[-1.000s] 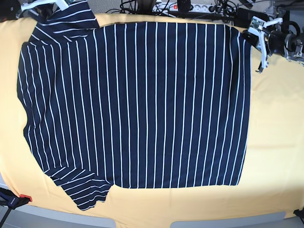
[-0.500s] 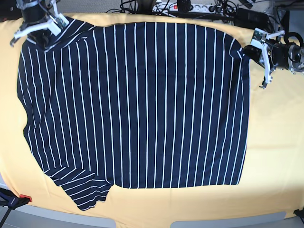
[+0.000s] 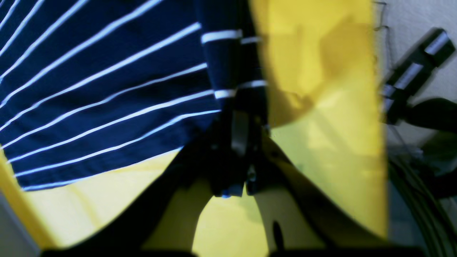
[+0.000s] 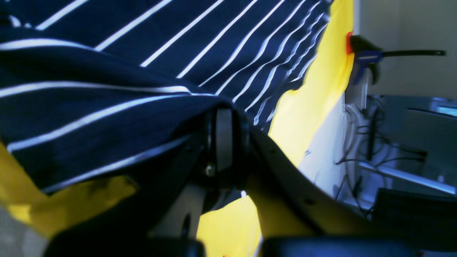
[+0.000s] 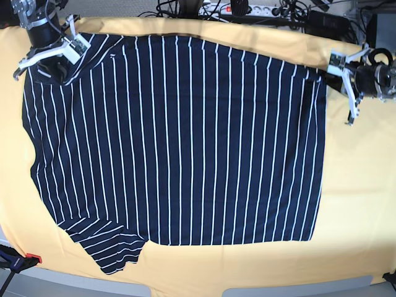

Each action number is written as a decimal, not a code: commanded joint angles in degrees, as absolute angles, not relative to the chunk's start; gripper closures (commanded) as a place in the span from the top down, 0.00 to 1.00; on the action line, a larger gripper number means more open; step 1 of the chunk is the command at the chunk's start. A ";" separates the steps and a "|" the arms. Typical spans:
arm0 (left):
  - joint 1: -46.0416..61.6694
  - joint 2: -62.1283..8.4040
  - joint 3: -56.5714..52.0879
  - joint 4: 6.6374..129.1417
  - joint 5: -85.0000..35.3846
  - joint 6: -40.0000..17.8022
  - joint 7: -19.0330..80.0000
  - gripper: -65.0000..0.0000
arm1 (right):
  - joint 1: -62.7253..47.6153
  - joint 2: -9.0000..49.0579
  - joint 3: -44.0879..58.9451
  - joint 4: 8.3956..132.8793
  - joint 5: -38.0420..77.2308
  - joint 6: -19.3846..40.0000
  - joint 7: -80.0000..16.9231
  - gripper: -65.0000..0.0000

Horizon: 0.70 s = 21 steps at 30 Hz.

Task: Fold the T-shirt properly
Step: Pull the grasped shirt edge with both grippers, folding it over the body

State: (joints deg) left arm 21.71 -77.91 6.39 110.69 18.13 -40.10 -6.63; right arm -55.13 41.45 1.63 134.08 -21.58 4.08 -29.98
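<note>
The T-shirt [image 5: 179, 142], dark navy with thin white stripes, lies spread across the yellow cloth. In the base view my right gripper [image 5: 59, 62] is at the far left, shut on the shirt's far shoulder and sleeve. The right wrist view shows the right gripper [image 4: 223, 117] with striped cloth bunched over its fingers. My left gripper [image 5: 325, 73] sits at the far right corner, shut on the hem corner. In the left wrist view the left gripper [image 3: 240, 125] pinches a folded strip of the shirt's edge. The near sleeve [image 5: 108, 247] lies flat at the front left.
The yellow cloth [image 5: 362, 185] covers the whole table. Cables and a power strip [image 5: 241, 8] run along the back edge. A red clamp [image 5: 32, 258] grips the front left corner, and also shows as the clamp [image 4: 358, 48] in the right wrist view.
The right gripper has come down from the back left edge with the far sleeve, folding it in over the shirt. The left gripper has moved mainly toward the front, bringing the far edge forward over the shirt.
</note>
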 commanded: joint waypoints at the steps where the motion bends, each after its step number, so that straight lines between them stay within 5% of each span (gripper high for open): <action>1: 20.27 -79.11 5.74 110.61 17.26 -40.00 -7.22 0.00 | -54.87 42.11 2.04 135.00 -22.28 2.83 -29.08 0.00; 10: 18.06 -78.70 5.76 110.10 16.03 -39.94 -7.22 0.00 | -49.41 42.11 2.04 134.47 -22.24 2.85 -27.75 0.00; 21: 18.06 -74.91 5.76 110.10 16.05 -29.98 -2.04 0.00 | -39.97 42.09 2.04 127.98 -15.07 4.32 -23.97 0.00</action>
